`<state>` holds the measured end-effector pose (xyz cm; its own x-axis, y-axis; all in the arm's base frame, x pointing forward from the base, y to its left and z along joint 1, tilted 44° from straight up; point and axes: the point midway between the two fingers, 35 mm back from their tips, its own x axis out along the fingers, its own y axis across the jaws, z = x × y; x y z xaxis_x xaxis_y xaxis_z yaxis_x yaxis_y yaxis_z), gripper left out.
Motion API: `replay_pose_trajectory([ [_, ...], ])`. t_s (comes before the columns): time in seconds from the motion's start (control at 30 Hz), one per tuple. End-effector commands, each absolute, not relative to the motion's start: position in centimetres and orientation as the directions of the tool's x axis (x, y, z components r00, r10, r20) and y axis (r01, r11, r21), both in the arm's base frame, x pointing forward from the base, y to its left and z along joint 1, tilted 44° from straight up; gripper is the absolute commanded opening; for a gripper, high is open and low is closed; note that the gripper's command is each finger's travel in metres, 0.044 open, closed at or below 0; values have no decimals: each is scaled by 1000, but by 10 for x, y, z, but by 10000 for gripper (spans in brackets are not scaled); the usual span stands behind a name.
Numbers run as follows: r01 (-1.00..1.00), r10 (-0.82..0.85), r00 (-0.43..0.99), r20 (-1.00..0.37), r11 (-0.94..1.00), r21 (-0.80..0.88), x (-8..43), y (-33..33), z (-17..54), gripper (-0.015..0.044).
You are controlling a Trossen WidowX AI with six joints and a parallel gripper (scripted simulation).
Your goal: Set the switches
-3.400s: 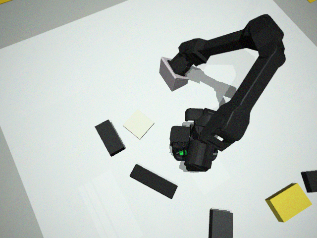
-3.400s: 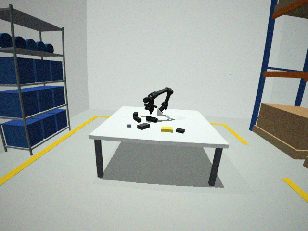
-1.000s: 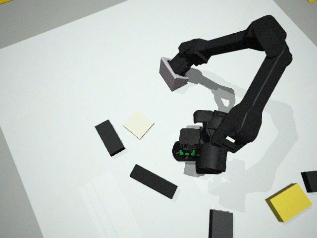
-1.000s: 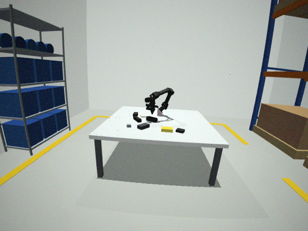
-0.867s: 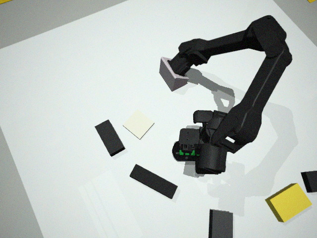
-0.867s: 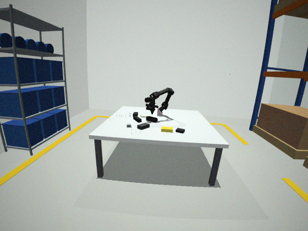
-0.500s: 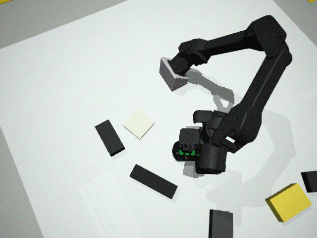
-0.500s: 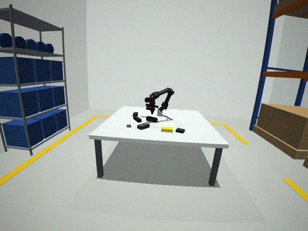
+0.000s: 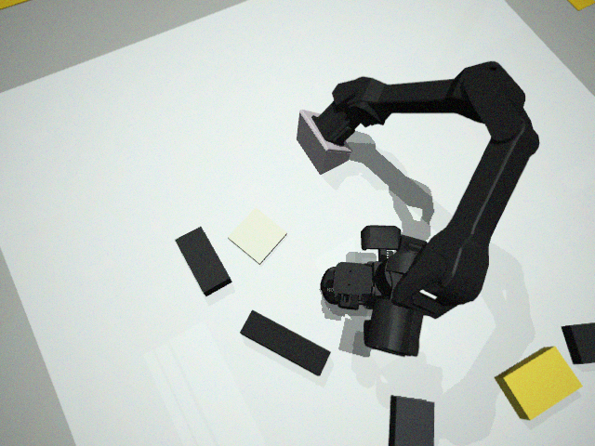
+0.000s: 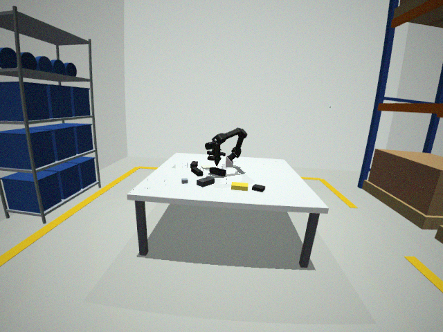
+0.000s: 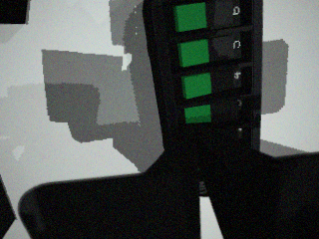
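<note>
The dark grey controller unit (image 10: 217,171) (image 11: 166,75) sits on the bench under my gripper. In the top view the arm covers most of it; only its rounded end (image 9: 328,289) shows. In the wrist view several rocker switches run in a column, with green ends (image 11: 190,17) on the left and dark numbered ends on the right. The number 3 switch (image 11: 198,115) is partly hidden, and those nearer the fingers are covered. Which ends are pressed down is hard to tell. My gripper (image 11: 192,133) (image 10: 217,164) is shut and empty, its tips low over the switch row. The underside label is hidden.
Dark blocks (image 9: 204,261) (image 9: 285,343) (image 9: 412,422) and a cream tile (image 9: 257,236) lie on the bench around the unit. A yellow block (image 9: 543,384) (image 10: 239,186) and another dark block (image 9: 584,343) lie farther off. A grey bracket (image 9: 312,144) stands at the arm's base.
</note>
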<state>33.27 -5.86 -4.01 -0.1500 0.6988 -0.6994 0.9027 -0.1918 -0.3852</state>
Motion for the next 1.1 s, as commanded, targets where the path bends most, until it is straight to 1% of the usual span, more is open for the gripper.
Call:
replay_pose_trajectory([
  [0.0,896,705,-196,-681,-153,-417,342,-56,-50,0],
  [0.23,877,716,-268,-645,-95,-470,356,-51,-66,0],
  [1.07,877,717,-270,-643,-93,-472,354,-22,-97,0],
])
